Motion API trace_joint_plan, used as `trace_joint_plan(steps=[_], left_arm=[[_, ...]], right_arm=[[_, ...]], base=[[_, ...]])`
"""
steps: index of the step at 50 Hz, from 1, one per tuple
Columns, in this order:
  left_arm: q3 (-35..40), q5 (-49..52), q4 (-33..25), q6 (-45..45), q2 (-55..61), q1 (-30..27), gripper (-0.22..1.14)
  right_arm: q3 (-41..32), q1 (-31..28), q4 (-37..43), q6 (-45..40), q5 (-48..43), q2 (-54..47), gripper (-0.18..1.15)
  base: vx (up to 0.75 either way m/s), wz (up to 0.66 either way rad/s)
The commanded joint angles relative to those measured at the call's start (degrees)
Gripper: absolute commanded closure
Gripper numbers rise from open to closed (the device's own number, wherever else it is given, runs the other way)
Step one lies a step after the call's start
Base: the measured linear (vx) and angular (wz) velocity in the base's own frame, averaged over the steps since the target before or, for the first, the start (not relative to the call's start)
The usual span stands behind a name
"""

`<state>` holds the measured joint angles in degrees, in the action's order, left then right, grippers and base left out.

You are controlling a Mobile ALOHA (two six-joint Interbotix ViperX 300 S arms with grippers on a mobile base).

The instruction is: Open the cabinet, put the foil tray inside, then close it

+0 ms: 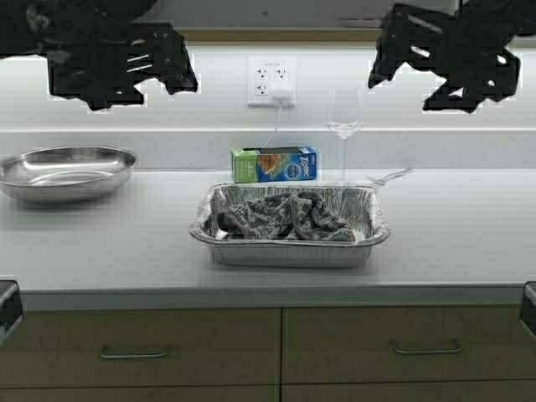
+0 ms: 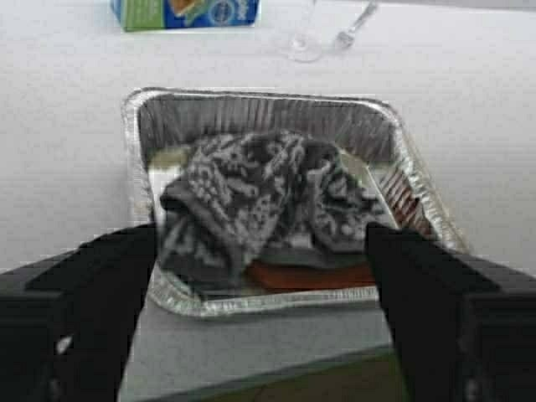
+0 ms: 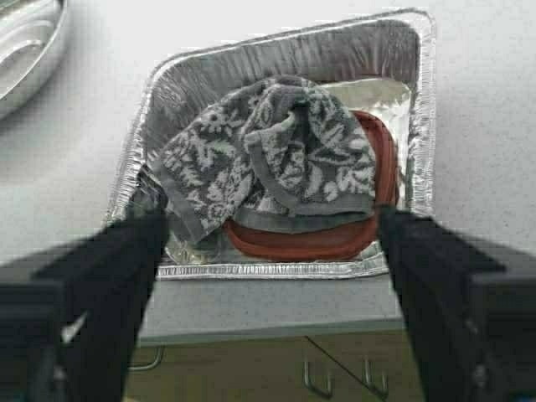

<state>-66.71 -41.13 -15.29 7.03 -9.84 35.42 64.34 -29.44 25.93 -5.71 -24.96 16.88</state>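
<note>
Foil catches our eye first: the foil tray [image 1: 289, 226] sits on the table [image 1: 469, 243] near its front edge, at the middle, holding a crumpled grey patterned towel [image 1: 285, 216]. Going left to right in the high view, we see the steel bowl [image 1: 65, 172] at the left, the Ziploc box [image 1: 275, 164] behind the tray, then a wine glass [image 1: 344, 126]. The left pincer [image 2: 260, 276] and right pincer [image 3: 268, 268] both hang raised with jaws wide, holding nothing. We judge the opening step not yet begun; next calls for reaching down to the foil tray. Only the wrist views show a red-brown lid [image 3: 335, 239] beneath the towel.
</note>
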Motion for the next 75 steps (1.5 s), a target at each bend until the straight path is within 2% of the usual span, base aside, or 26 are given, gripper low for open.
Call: trace_joint_plan(steps=[1, 12, 20, 27, 36, 41, 46, 51, 57, 64, 75], left_arm=[[-0.88, -14.59, 8.88, 11.34, 11.07, 0.09, -0.11], [-0.53, -43.24, 14.85, 25.93, 33.13, -5.27, -0.11], [1.93, -54.76, 19.16, 33.22, 45.00, -8.35, -0.11], [6.86, -56.69, 21.88, 37.53, 52.29, -8.79, -0.11], [10.81, -57.48, 22.76, 40.52, 55.28, -10.72, -0.11], [11.34, -57.48, 24.26, 41.13, 56.16, -14.50, -0.11], [12.30, -57.48, 28.30, 41.75, 57.48, -19.60, -0.11], [14.24, -57.30, 35.51, 44.56, 59.06, -24.43, -0.11], [17.93, -57.04, 41.40, 48.08, 60.82, -27.95, -0.11], [20.74, -55.99, 45.00, 49.48, 62.58, -29.00, -0.11], [26.46, -53.26, 48.78, 52.12, 64.69, -29.00, -0.11]], right_arm=[[0.97, -0.18, -7.03, -6.68, -5.27, -3.43, -0.07], [4.13, 2.90, -19.07, -20.92, -19.86, -13.89, -0.07], [5.36, 5.36, -27.51, -32.43, -34.63, -25.93, -0.07], [3.34, 6.42, -30.06, -37.97, -46.23, -37.62, -0.07], [1.49, 8.17, -30.06, -38.23, -53.44, -46.58, -0.07], [1.05, 10.55, -30.41, -38.41, -55.55, -49.66, -0.07], [-0.18, 12.22, -32.08, -38.50, -56.78, -51.77, -0.07], [-1.58, 13.54, -34.89, -38.58, -57.83, -53.17, -0.07], [-3.16, 16.00, -35.86, -39.11, -58.18, -55.28, -0.07], [-3.78, 18.81, -38.14, -39.11, -60.64, -58.62, -0.07], [-9.05, 24.96, -44.30, -43.33, -68.99, -68.03, -0.07]], base=[[0.00, 0.00], [0.00, 0.00], [0.00, 0.00], [0.00, 0.00], [0.00, 0.00], [0.00, 0.00], [0.01, 0.02], [0.05, 0.01], [0.13, 0.01], [0.17, 0.06], [0.17, 0.03]])
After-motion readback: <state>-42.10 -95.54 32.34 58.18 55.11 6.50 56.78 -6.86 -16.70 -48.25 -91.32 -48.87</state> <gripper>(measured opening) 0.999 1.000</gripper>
